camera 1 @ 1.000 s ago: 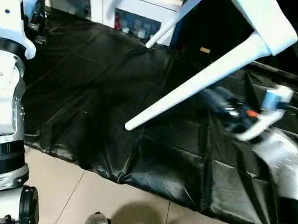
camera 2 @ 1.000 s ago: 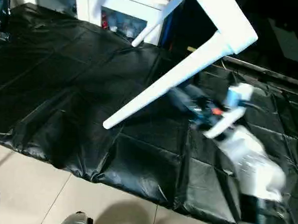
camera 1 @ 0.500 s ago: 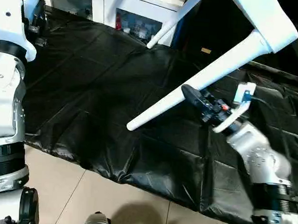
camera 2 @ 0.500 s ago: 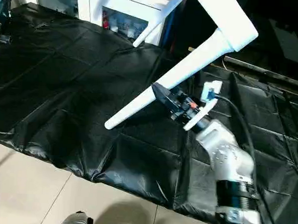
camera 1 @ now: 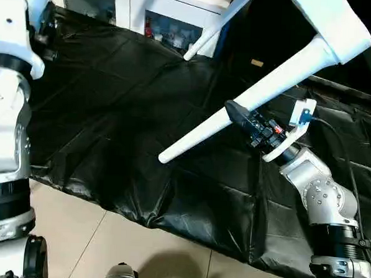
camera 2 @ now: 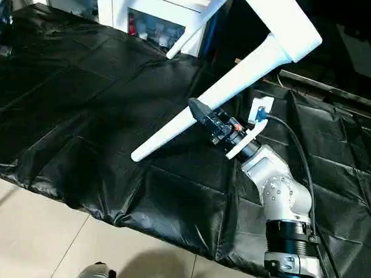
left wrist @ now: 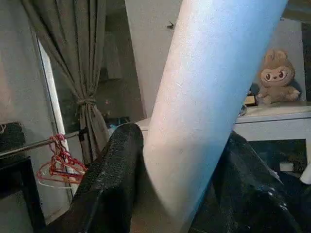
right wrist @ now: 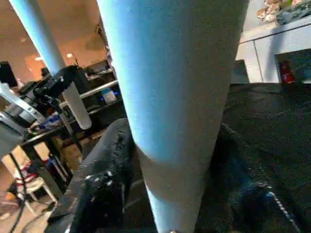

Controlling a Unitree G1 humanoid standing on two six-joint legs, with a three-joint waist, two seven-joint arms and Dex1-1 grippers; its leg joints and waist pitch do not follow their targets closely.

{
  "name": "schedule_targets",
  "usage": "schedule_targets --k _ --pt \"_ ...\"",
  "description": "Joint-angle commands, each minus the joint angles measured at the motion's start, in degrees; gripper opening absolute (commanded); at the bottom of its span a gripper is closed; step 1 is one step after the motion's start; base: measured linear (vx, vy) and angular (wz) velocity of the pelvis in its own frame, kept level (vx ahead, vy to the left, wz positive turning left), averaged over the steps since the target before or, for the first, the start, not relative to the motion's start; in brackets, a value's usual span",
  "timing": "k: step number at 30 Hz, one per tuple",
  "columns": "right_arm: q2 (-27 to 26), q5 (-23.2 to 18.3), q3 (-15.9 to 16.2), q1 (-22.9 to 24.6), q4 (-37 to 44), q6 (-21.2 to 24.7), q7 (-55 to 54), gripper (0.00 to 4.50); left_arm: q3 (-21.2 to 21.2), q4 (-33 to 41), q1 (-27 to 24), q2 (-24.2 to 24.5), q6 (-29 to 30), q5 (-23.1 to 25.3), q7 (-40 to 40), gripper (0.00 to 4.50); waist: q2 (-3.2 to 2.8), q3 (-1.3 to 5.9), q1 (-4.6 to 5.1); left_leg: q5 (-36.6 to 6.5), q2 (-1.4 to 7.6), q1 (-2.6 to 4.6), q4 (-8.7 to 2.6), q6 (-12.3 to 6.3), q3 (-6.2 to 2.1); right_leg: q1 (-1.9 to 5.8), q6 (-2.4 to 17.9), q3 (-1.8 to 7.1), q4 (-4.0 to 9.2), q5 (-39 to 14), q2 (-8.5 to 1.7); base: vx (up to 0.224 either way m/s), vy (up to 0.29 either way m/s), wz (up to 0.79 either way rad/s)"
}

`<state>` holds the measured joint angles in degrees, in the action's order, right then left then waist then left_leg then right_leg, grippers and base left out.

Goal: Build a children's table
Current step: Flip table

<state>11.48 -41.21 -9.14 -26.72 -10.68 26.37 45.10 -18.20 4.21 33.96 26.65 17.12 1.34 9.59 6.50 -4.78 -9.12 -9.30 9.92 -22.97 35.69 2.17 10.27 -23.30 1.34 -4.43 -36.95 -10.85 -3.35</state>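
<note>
The right gripper (camera 1: pixel 232 110) is closing around the near table leg (camera 1: pixel 250 99), above the black-draped surface (camera 1: pixel 112 110); the left gripper (left wrist: pixel 175 194) clamps another leg (left wrist: pixel 209 97). Grip evenly before turning the children's table (camera 1: pixel 331 22).

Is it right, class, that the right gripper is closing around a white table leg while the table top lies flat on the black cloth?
Not quite. The right gripper is closing around a white table leg, but the table top is lifted and tilted above the black cloth, as the right eye view shows.
</note>
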Motion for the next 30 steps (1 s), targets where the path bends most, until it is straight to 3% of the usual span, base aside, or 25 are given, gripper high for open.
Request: schedule_targets --k 1,5,10,14,15,16,17,21,23,24,26,28,30 --pt "0.4 1.1 0.7 -1.1 3.2 -0.8 -1.2 2.07 0.5 1.5 -0.3 -1.2 -0.2 -2.3 -0.1 1.96 -1.41 4.71 0.31 -16.1 3.87 2.24 -5.14 4.94 -2.09 1.83 6.8 3.2 4.9 -15.4 -6.09 0.0 0.0 0.0" --pt "0.2 2.5 0.4 -0.5 7.0 -1.3 -5.1 1.75 0.9 0.2 -2.4 -2.2 -0.8 -2.6 0.3 1.94 -1.38 4.7 0.43 -16.1 3.82 2.25 -5.17 5.11 -2.04 1.81 6.8 3.28 4.83 -14.5 -6.04 0.0 0.0 0.0" --pt "0.7 5.6 0.5 1.6 12.7 -1.6 -9.8 1.67 3.0 -1.9 -5.4 -3.9 -1.9 -2.6 1.7 1.82 -1.62 4.7 0.18 -16.6 3.82 2.52 -5.22 5.34 -1.95 1.56 6.0 3.36 5.03 -14.3 -5.89 0.0 0.0 0.0" --pt "0.2 6.9 0.2 5.3 20.0 0.0 -15.3 1.64 6.4 -5.1 -7.6 -6.8 -4.0 -1.9 2.3 1.66 -1.7 4.61 -0.3 -19.8 3.82 3.09 -5.31 5.7 -1.92 1.11 5.3 3.43 5.38 -16.1 -5.85 0.0 0.0 0.0" --pt "0.1 6.9 0.2 5.5 20.4 0.1 -15.6 1.64 6.6 -5.3 -7.7 -6.9 -4.1 -1.9 2.3 1.64 -2.18 4.57 -0.25 -21.0 3.86 3.07 -5.46 5.93 -2.05 1.15 5.0 3.48 5.68 -16.9 -5.85 0.0 0.0 0.0" --pt "0.0 6.9 0.2 6.1 21.4 0.5 -16.4 1.64 7.0 -5.8 -7.7 -7.4 -4.3 -1.8 2.3 1.64 -2.05 4.57 -0.23 -21.7 3.88 3.15 -5.46 6.03 -2.07 1.08 5.0 3.44 5.68 -17.2 -5.86 0.0 0.0 0.0" --pt "-0.3 7.1 0.4 6.9 22.9 0.8 -17.4 1.64 7.6 -6.8 -7.6 -8.1 -4.6 -1.6 2.3 1.62 -2.68 4.51 -0.3 -23.2 3.87 3.48 -5.47 6.31 -2.16 0.8 4.8 3.44 5.82 -18.0 -5.81 0.0 0.0 0.0" --pt "-1.6 8.5 2.3 9.4 26.0 1.1 -19.6 1.64 8.9 -11.8 -6.7 -9.5 -6.9 -0.7 2.4 1.61 -2.63 4.47 -0.07 -26.5 3.99 3.45 -5.86 7.1 -2.61 1.01 4.1 3.3 6.2 -18.8 -5.88 0.0 0.0 0.0" --pt "-2.6 10.0 4.6 10.6 26.8 0.7 -20.9 1.64 9.6 -16.9 -5.6 -9.9 -9.5 0.1 2.4 1.61 -3.53 4.57 0.01 -27.1 3.97 3.41 -6.02 7.58 -2.85 1.08 4.1 3.27 6.11 -17.8 -5.92 0.0 0.0 0.0" --pt "-2.7 10.3 5.0 10.7 26.7 0.6 -21.0 1.64 9.6 -17.6 -5.5 -9.9 -9.8 0.3 2.4 1.61 -3.2 4.62 0.19 -28.2 4.02 3.65 -6.09 7.95 -2.9 1.09 4.1 3.19 6.12 -17.7 -5.89 0.0 0.0 0.0" --pt "-3.1 10.9 6.1 10.9 26.8 0.5 -21.2 1.64 9.5 -19.3 -5.4 -9.4 -10.5 0.8 2.2 1.61 -3.31 4.54 0.43 -29.2 4.06 3.4 -6.3 8.38 -3.06 1.27 4.6 3.19 6.08 -17.8 -6.06 0.0 0.0 0.0" --pt "-3.6 11.5 7.1 11.0 27.0 0.5 -21.8 1.64 9.3 -21.3 -5.2 -9.0 -11.3 1.3 1.8 1.61 -3.42 4.34 0.67 -31.0 3.93 3.51 -6.32 8.44 -3.16 1.19 4.6 3.27 6.35 -19.9 -6.22 0.0 0.0 0.0" --pt "-3.6 12.2 7.8 11.1 26.9 0.5 -22.0 1.64 9.1 -21.7 -5.4 -8.6 -11.7 1.4 1.8 1.61 -3.35 3.96 0.9 -34.9 3.9 4.19 -6.15 8.36 -3.37 1.01 4.1 3.22 7.29 -26.4 -6.57 0.0 0.0 0.0"
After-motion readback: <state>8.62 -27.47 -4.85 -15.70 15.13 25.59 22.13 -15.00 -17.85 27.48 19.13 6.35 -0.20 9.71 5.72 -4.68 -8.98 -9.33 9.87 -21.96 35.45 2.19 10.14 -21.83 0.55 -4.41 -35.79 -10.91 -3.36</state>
